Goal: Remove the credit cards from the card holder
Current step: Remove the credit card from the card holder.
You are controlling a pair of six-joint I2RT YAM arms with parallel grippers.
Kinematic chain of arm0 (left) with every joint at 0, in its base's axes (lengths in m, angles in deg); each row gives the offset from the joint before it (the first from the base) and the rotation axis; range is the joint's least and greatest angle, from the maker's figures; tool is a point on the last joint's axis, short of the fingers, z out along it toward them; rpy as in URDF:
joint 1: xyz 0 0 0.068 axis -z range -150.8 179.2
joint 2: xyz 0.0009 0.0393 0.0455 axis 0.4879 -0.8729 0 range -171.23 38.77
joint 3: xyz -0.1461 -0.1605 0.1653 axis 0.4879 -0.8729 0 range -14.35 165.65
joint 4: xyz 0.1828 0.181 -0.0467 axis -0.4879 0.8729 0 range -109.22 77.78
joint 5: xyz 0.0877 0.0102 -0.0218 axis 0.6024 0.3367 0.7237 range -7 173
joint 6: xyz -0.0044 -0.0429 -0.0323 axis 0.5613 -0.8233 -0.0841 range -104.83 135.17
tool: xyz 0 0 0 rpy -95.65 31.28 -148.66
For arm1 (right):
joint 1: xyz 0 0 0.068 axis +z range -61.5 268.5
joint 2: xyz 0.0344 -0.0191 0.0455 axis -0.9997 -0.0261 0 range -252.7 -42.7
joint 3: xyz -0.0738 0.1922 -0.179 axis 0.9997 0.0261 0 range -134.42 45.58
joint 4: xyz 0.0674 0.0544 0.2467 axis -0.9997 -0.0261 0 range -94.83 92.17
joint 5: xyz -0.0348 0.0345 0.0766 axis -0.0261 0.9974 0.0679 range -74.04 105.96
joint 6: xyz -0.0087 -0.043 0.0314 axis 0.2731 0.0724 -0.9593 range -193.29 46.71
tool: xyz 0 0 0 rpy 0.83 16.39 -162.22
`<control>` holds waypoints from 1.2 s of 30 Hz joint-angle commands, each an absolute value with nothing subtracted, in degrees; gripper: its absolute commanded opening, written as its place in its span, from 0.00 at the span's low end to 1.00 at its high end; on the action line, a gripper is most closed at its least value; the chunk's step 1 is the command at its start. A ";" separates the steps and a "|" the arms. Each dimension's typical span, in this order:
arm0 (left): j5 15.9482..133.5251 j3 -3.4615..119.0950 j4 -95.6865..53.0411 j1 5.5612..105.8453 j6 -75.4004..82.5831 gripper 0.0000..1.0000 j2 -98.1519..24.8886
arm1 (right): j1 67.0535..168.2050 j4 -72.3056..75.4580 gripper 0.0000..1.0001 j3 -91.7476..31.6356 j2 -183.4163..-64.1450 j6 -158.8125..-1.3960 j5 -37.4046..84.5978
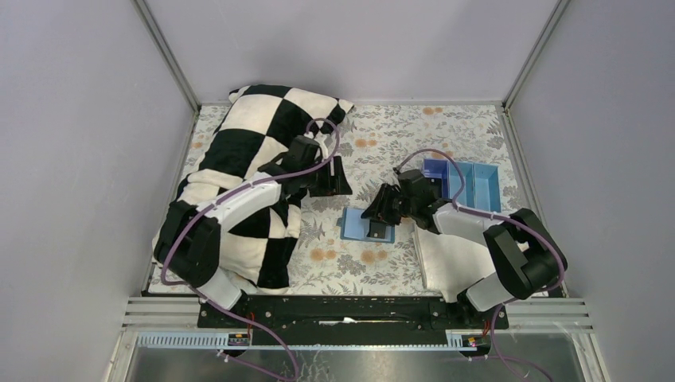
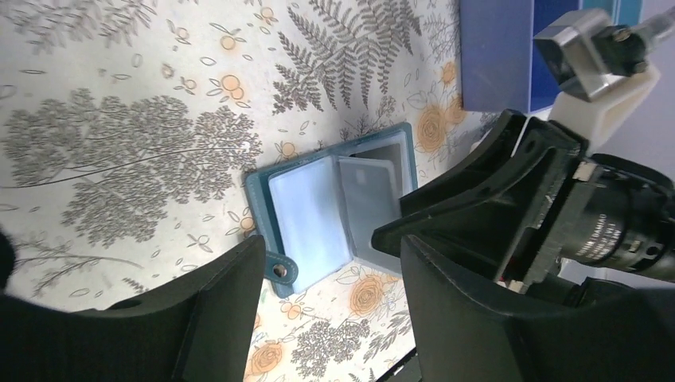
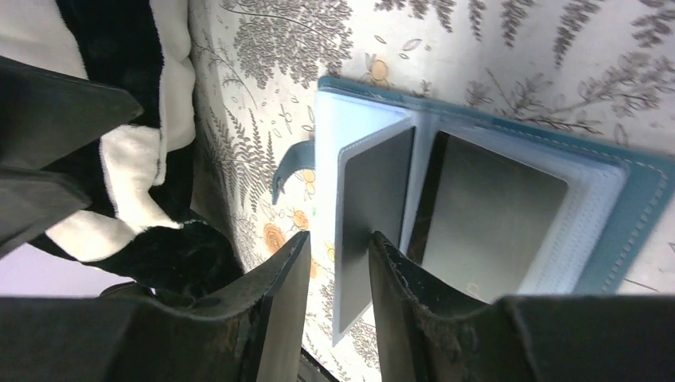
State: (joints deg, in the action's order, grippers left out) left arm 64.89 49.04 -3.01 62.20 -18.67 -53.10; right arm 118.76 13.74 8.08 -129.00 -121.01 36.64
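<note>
Light-blue card holder is lying open and flat on the flowery tabletop, just below the middle of the top view, with its snap tab poking out the side.

The right claw is down on it. Its jaws are narrowed around the edge of 1 clear sleeve page, which stands up off the rest and has a dark credit card in it. There's a sliver of daylight between one jaw and the plastic, so I can't tell if it's actually pinching or just straddling the page. A 2nd dark card sits in the pocket behind it, in the right half of that wrist view. So both those cards are in the holder, with another already out in the blue tray.

The left claw is released, jaws wide with nothing in them. It's moving above and to the upper left of the holder, next to the black-and-white checkered blanket. My read is that it's on its way to pin the holder down, since something that light would probably ride along when the right pulls a card. The blue tray at right might be where the cards go, but that's just a guess.
</note>
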 commanded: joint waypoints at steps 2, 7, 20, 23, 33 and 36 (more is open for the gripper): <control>66.39 49.01 -1.00 60.26 -17.26 0.67 -47.34 | 121.32 16.77 0.41 2.64 -131.88 -121.36 38.22; 66.52 46.35 -0.24 59.86 -17.62 0.67 -44.43 | 123.59 16.91 0.48 -1.86 -136.58 -121.28 38.75; 52.64 37.98 -17.68 63.91 -26.42 0.65 -49.63 | 117.03 10.95 0.48 4.07 -132.12 -117.07 35.05; 52.53 37.40 -18.97 63.92 -26.49 0.65 -51.37 | 116.91 11.41 0.48 3.98 -133.20 -117.23 36.79; 52.10 31.84 -26.23 63.83 -27.12 0.64 -59.01 | 116.93 18.70 0.48 7.42 -137.10 -121.33 39.61; 52.27 30.65 -27.13 63.83 -27.63 0.64 -60.21 | 116.90 18.12 0.48 8.56 -137.98 -121.76 38.63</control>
State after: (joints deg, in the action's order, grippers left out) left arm 52.65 31.95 -21.87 64.01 -27.05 -59.24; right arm 116.69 16.78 7.03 -136.59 -120.75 38.57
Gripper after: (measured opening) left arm 0.641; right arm 0.477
